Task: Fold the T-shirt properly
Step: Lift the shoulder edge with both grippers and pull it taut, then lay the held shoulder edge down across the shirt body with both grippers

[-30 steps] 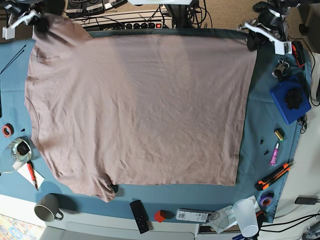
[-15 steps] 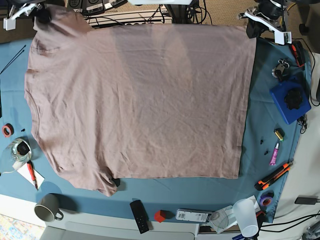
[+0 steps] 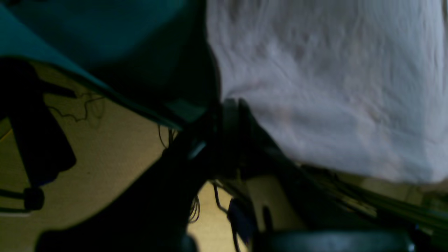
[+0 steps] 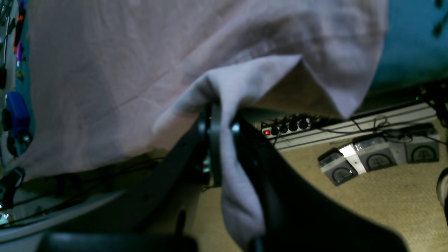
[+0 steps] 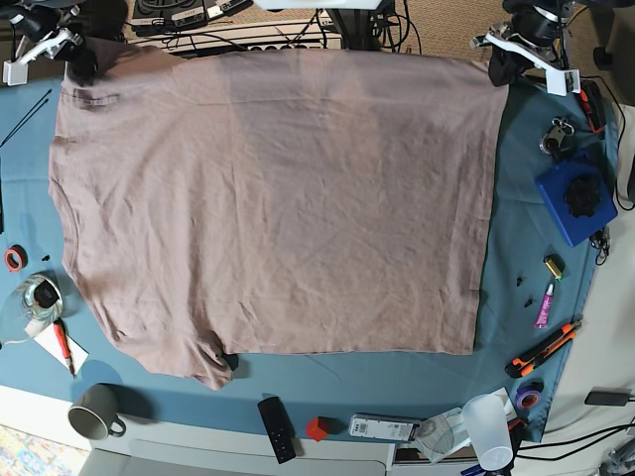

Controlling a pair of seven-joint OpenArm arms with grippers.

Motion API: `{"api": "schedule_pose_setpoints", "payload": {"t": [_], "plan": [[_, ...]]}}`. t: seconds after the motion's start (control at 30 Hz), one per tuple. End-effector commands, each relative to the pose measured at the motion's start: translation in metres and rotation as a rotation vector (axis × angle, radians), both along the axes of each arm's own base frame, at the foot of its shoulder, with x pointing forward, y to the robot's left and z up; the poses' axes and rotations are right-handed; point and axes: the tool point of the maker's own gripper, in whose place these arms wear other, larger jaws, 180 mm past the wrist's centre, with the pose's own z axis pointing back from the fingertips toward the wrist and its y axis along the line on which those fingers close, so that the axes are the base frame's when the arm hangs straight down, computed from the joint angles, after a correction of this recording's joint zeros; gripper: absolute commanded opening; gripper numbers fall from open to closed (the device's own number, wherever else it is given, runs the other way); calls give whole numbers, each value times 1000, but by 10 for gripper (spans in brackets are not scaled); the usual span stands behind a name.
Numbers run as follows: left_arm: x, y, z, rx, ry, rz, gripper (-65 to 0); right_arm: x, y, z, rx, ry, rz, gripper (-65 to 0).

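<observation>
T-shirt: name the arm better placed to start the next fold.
Neither clearly. The left gripper is shut on the hem corner of the T-shirt, and the right gripper is shut on the sleeve corner. Both hold the far edge, so they would probably carry it toward the near edge together.

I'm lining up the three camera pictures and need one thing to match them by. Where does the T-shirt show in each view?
Base view: the T-shirt lies spread over most of the blue table cloth.
Left wrist view: upper right, one corner pinched by the left pincer.
Right wrist view: upper left and middle, a bunched fold held in the right pincer.
Shared landmark: the blue table cloth beside the shirt.
</observation>
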Motion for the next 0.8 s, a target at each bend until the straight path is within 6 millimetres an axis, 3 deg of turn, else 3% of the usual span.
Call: {"api": "schedule_pose_setpoints", "payload": {"t": [0.0, 0.3, 0.77], "plan": [[6, 0, 7, 8, -31, -1, -650, 9, -7, 14, -26, -48, 3, -650], [28, -37, -5, 36, -15, -56, -650, 31, -18, 22, -81, -88, 7, -650], [29, -10, -7, 138, 0, -21, -650, 53, -25, 22, -134, -123, -8, -650]]}}
